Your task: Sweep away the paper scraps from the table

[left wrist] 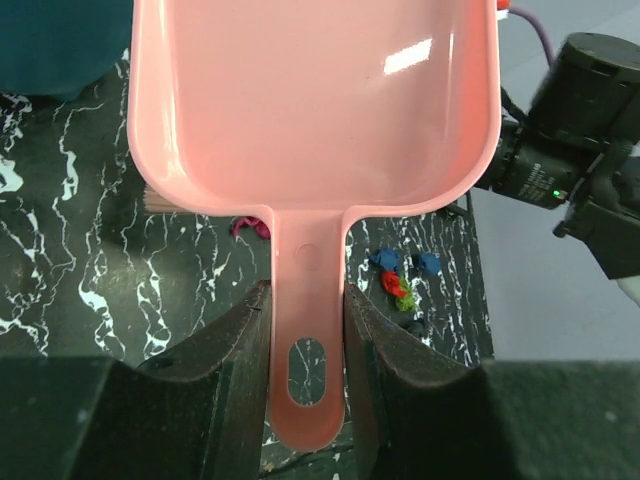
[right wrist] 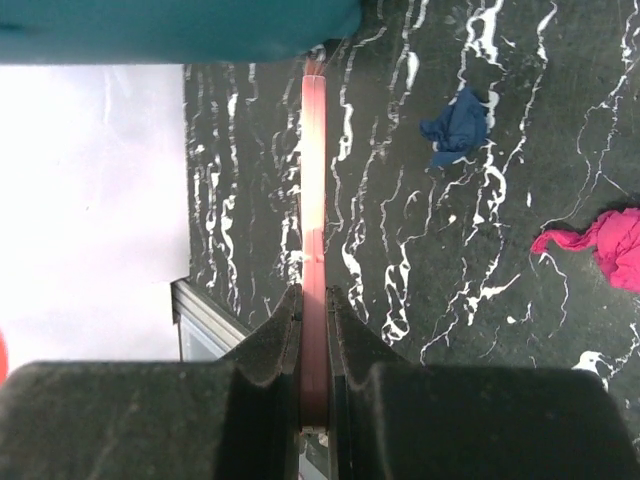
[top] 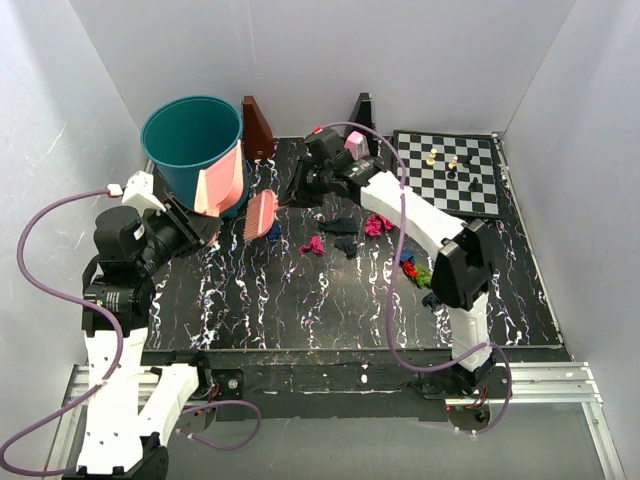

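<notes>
My left gripper (left wrist: 305,296) is shut on the handle of the pink dustpan (left wrist: 315,110). In the top view the dustpan (top: 222,186) leans, raised, against a teal bin (top: 192,138), with the left gripper (top: 196,226) below it. My right gripper (right wrist: 314,296) is shut on a pink brush (right wrist: 314,200), seen edge-on. The brush (top: 260,214) is above the black veined table (top: 280,300) right of the bin, held by the right gripper (top: 292,190). Paper scraps lie mid-table: magenta wads (top: 312,245) (top: 376,225), a dark blue one (top: 346,241), and a blue, red and green cluster (top: 412,267).
A chessboard (top: 420,185) with small pieces lies at the back right. A brown stand (top: 257,126) and a black one (top: 362,108) stand at the back wall. The right arm's links (top: 430,225) stretch over the table's right half. White walls enclose the table.
</notes>
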`<state>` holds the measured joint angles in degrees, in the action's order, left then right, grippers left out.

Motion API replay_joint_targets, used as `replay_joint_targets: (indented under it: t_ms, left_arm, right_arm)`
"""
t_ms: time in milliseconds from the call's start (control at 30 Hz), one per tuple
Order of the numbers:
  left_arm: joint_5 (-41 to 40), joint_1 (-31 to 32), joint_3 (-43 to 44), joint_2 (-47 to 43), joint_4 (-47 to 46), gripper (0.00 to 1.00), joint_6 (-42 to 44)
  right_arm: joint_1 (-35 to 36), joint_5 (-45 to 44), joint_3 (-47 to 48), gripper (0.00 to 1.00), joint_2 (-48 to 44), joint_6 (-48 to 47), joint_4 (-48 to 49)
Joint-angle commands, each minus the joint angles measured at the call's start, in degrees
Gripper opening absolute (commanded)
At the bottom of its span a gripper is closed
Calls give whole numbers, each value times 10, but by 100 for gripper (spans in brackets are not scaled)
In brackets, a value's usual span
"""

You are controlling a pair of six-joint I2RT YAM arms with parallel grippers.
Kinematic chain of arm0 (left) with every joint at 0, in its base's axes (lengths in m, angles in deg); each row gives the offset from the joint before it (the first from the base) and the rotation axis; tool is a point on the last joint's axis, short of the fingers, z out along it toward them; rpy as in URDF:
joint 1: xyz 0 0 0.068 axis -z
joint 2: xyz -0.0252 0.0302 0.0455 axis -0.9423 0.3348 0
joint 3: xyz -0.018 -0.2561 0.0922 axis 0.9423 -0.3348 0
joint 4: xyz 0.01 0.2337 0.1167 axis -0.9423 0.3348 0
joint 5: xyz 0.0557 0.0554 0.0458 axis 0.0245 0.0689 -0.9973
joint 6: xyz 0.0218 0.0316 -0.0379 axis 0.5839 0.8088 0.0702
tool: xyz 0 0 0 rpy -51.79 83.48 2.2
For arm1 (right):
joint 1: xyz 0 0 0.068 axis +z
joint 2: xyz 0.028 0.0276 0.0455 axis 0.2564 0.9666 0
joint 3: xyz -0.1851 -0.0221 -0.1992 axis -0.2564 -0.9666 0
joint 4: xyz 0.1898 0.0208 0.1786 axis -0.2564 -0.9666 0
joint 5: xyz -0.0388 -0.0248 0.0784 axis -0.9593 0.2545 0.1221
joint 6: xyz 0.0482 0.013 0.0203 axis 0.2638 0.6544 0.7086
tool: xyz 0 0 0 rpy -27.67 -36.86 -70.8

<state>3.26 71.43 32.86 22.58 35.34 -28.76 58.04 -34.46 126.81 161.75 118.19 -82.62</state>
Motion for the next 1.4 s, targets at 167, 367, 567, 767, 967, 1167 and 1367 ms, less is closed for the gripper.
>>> replay_joint_targets:
  t_ms: [167,367,567,767,967,1167,1367]
  left_arm:
    - [-16,4,-30,-30,18,0,25]
    - [-15,5,-49,-33,15,0,24]
    - [-2,5,-67,-30,0,0,17]
    - [11,9,-88,-15,-27,0,5]
    - [9,29,-102,0,-44,0,4]
    - [-12,73,-125,7,-68,0,6]
    - [-58,145,-152,34,-97,0,18]
  right_arm:
    - [-13,-7,55,1,105,50,-25]
    - [-47,-20,38,1,112,10,-87]
    - [-103,-84,-34,1,30,-64,-172]
    - [-137,-81,-46,1,-32,-125,-203]
    - [-141,-114,98,1,-48,-154,-298]
    - [-141,-204,100,1,-139,-153,-345]
    - [-173,-176,-119,1,-309,-137,-294]
